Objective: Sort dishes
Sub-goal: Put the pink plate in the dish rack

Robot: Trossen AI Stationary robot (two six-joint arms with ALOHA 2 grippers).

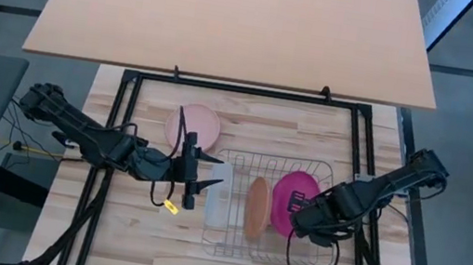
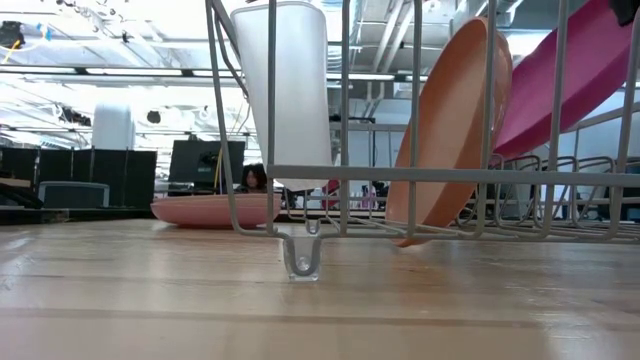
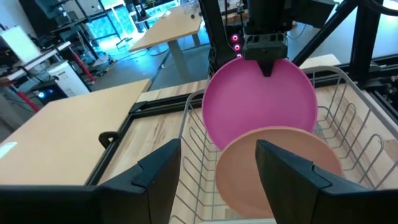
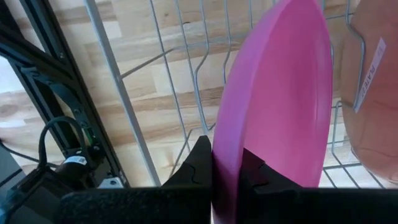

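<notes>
Right gripper [image 1: 306, 220] is in at the right side of the silver wire rack [image 1: 328, 176], its jaws pinched tight on the rim of the magenta pink plate [image 1: 293, 200], and the right wrist view shows that rim running straight down between the two dark fingers [image 4: 198, 167]. The plate is tilted, leaning over the rack's wires rather than standing straight. Just left of it, the orange-tan plate [image 1: 256, 207] stands on edge inside the rack, and from table height it leans against the wires with its lower rim down in the basket. Over on the left, the left gripper [image 1: 195, 179] hovers beside the rack's left end, jaws spread wide and holding nothing, right by the translucent white tray [image 1: 218, 200] that stands upright at that end of the rack. Farther back on the wooden table [image 1: 128, 229], a pale pink plate [image 1: 192, 126] lies flat, well apart from the rack, just beyond the left arm.
</notes>
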